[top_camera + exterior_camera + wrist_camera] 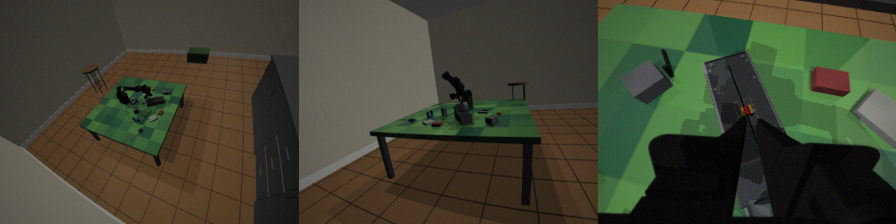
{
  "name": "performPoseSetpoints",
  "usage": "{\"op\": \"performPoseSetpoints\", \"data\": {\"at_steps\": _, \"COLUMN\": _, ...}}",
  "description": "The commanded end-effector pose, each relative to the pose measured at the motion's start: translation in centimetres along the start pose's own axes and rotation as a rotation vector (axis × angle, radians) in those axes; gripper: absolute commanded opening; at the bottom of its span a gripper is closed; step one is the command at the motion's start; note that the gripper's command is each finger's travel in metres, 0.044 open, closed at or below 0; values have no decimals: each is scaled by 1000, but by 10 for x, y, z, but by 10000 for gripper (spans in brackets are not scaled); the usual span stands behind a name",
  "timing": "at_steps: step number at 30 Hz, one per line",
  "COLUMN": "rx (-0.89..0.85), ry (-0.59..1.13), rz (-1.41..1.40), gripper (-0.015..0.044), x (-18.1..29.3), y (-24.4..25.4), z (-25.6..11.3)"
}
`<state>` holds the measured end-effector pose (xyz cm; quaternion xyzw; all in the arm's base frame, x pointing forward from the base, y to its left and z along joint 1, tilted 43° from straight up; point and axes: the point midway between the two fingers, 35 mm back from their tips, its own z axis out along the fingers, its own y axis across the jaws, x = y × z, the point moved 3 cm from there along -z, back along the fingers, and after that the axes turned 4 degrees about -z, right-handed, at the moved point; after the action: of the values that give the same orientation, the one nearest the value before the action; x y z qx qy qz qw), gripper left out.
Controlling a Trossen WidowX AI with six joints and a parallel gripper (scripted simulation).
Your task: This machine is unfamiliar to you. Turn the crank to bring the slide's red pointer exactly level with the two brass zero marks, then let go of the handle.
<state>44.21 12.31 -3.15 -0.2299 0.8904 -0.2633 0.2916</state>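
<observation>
The machine (725, 82) (155, 101) (463, 115) is a long grey base with a thin dark line running down its middle, lying on the green checkered table (109, 120) (501, 132). A small slide with a red pointer between brass marks (747, 110) sits halfway along it. In the wrist view my gripper (750, 122) hangs over the near half of the machine, its dark fingertips just short of the slide. The fingers stand almost together with only a narrow slit, and nothing shows between them. The crank and its handle are hidden under my gripper. The arm (130, 91) (456, 87) bends down onto the machine.
A red block (830, 81) and a pale grey block (878, 114) lie right of the machine. A grey block (645, 82) and a black peg (667, 62) lie left of it. Off the table stand a stool (91, 70), a green crate (198, 54) and a dark cabinet (276, 117).
</observation>
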Motion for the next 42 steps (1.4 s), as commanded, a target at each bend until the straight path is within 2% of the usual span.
{"op": "performPoseSetpoints", "data": {"at_steps": 1, "rx": 1, "ry": 0, "rz": 0, "gripper": 131, "x": 0, "y": 0, "z": 0}}
{"op": "performPoseSetpoints", "data": {"at_steps": 12, "rx": 1, "ry": 0, "rz": 0, "gripper": 420, "x": 0, "y": 0, "z": 0}}
{"op": "performPoseSetpoints", "data": {"at_steps": 14, "rx": 1, "ry": 0, "rz": 0, "gripper": 440, "x": 0, "y": 0, "z": 0}}
{"op": "performPoseSetpoints", "data": {"at_steps": 31, "rx": 1, "ry": 0, "rz": 0, "gripper": 0, "x": 0, "y": 0, "z": 0}}
{"op": "performPoseSetpoints", "data": {"at_steps": 42, "rx": 0, "ry": 0, "rz": 0, "gripper": 0, "x": 0, "y": 0, "z": 0}}
